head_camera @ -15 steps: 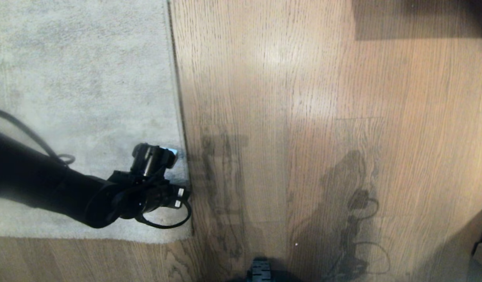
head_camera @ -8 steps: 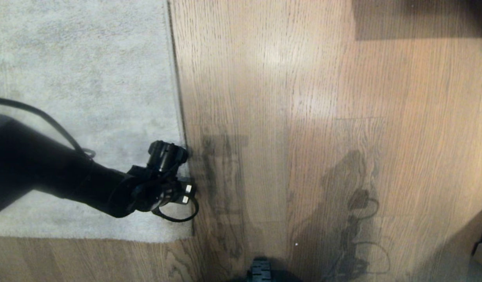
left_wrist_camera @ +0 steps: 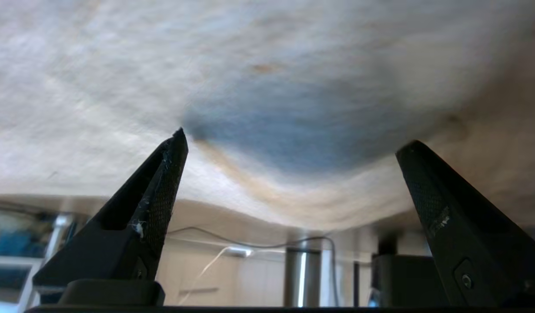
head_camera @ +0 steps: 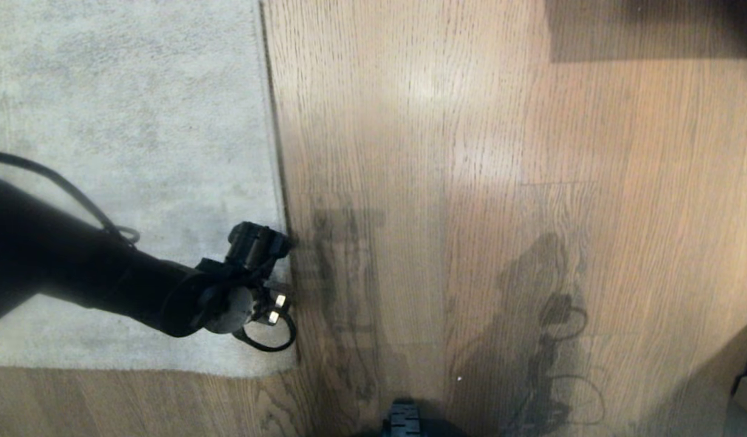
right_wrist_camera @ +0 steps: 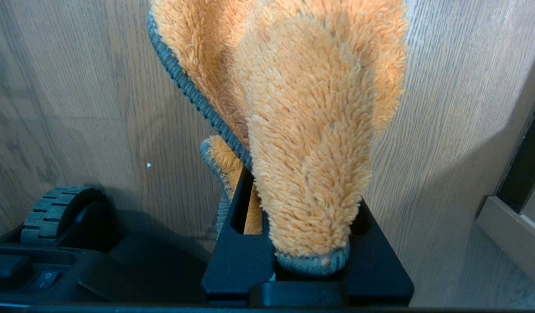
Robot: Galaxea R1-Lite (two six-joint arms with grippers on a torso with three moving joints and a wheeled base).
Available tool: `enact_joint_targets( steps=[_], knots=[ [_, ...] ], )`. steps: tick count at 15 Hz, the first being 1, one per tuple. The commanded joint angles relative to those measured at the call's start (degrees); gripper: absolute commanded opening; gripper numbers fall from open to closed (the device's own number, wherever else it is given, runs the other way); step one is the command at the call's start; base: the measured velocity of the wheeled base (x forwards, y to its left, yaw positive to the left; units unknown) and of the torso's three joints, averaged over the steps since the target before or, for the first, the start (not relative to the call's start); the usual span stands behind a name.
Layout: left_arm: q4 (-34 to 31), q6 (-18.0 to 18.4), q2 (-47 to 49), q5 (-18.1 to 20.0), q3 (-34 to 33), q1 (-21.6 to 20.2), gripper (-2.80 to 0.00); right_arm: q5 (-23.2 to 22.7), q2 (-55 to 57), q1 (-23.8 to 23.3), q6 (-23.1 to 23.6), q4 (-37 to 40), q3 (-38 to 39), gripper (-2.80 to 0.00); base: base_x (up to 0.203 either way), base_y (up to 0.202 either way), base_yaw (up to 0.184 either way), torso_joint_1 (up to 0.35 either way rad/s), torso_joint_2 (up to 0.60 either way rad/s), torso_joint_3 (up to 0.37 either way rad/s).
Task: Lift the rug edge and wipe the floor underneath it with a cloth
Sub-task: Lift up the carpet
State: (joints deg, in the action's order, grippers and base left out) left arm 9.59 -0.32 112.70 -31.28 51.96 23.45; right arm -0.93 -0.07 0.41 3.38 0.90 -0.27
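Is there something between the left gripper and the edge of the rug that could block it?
Nothing visible does. The left gripper is open and sits at the rug edge near its corner, with only pale rug pile between the fingers. The floor beside the edge shows only shadows.

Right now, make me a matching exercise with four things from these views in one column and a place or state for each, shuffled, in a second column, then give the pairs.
Things:
1. cloth
2. left gripper
3. rug edge
4. right gripper

Places or states:
A. lying flat beside bare floor
B. fingers spread wide, close to the rug's pile
C. fluffy orange with grey trim, hanging over the floor
D. shut on the cloth

Pairs: 1-C, 2-B, 3-A, 4-D
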Motion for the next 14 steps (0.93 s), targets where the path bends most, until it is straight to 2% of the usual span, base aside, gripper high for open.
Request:
enact_joint_targets(
  steps=[1, 4, 14],
  knots=[
    [-0.01, 1.09, -0.81, -2.36, 0.07, -0.42, 0.0, -0.04, 0.07, 0.02, 0.05, -0.02, 0.0, -2.8, 0.0, 0.0, 0.0, 0.0, 0.0, 0.0],
    [-0.01, 2.07, -1.25, -4.1, 0.34, -1.45, 0.0, -0.04, 0.07, 0.02, 0.05, -0.02, 0.0, -2.8, 0.0, 0.0, 0.0, 0.0, 0.0, 0.0],
    [1.92, 1.9, -1.13, -4.27, 3.15, -2.0, 0.0, -0.04, 0.07, 0.02, 0.05, -0.02, 0.0, -2.8, 0.0, 0.0, 0.0, 0.0, 0.0, 0.0]
  ],
)
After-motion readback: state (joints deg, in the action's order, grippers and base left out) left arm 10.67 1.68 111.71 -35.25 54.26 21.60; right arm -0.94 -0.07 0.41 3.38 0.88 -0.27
